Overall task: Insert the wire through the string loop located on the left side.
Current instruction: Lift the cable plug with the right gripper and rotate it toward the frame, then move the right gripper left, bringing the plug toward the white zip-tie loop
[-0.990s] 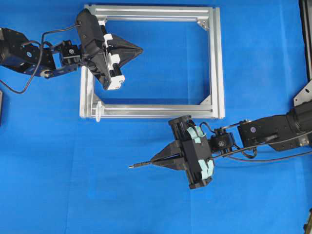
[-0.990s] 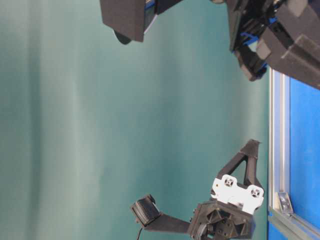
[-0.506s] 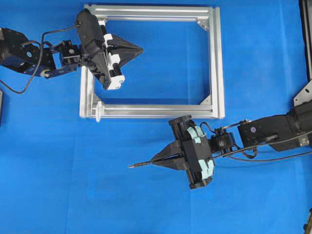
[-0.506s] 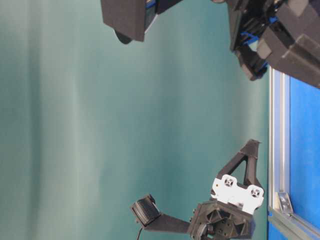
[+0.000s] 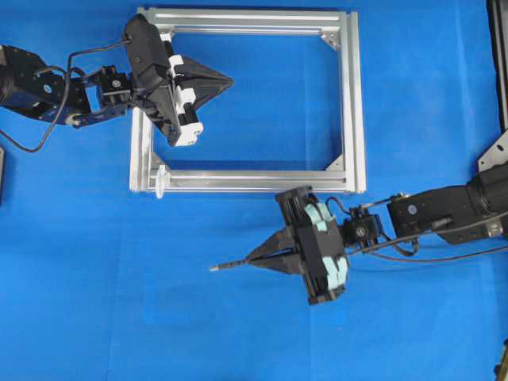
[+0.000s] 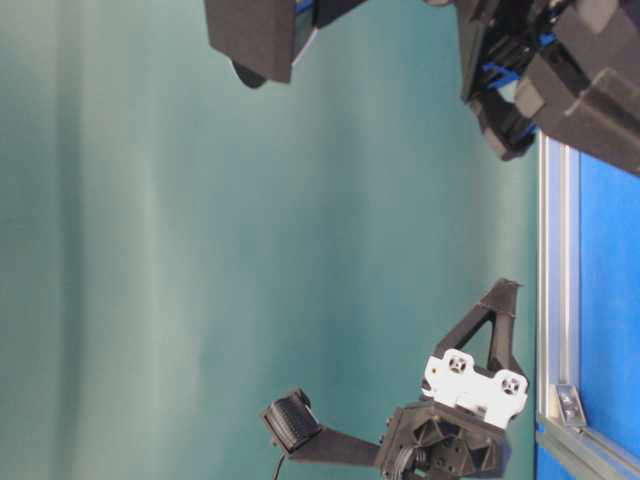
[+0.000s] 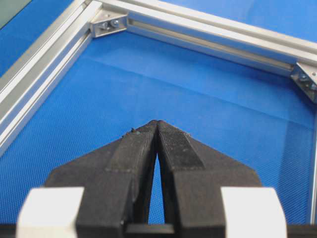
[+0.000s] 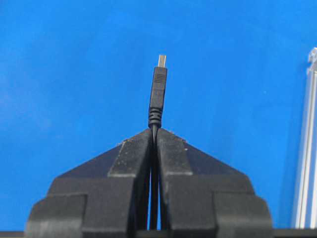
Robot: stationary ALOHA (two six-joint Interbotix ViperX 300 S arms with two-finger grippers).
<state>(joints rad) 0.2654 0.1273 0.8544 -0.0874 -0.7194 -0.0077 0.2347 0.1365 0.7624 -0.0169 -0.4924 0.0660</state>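
Note:
My right gripper (image 5: 248, 261) is shut on the wire (image 5: 228, 267), whose slim black plug with a metal tip (image 8: 159, 84) sticks out past the fingertips, pointing left over the blue mat. It hovers just below the bottom rail of the silver frame (image 5: 254, 181). The string loop (image 5: 159, 181) is a small whitish ring at the frame's bottom-left corner, well left of the plug tip. My left gripper (image 5: 231, 80) is shut with nothing in it, hanging over the frame's upper-left part; its fingertips (image 7: 156, 124) meet above blue mat inside the frame.
The frame's corner brackets (image 7: 109, 23) and rails (image 7: 208, 37) lie ahead of the left gripper. A frame rail (image 8: 306, 148) runs along the right edge of the right wrist view. Blue mat (image 5: 119, 302) spreads below and left of the frame.
The right gripper and its wire have shifted very slightly; the left arm has not moved.

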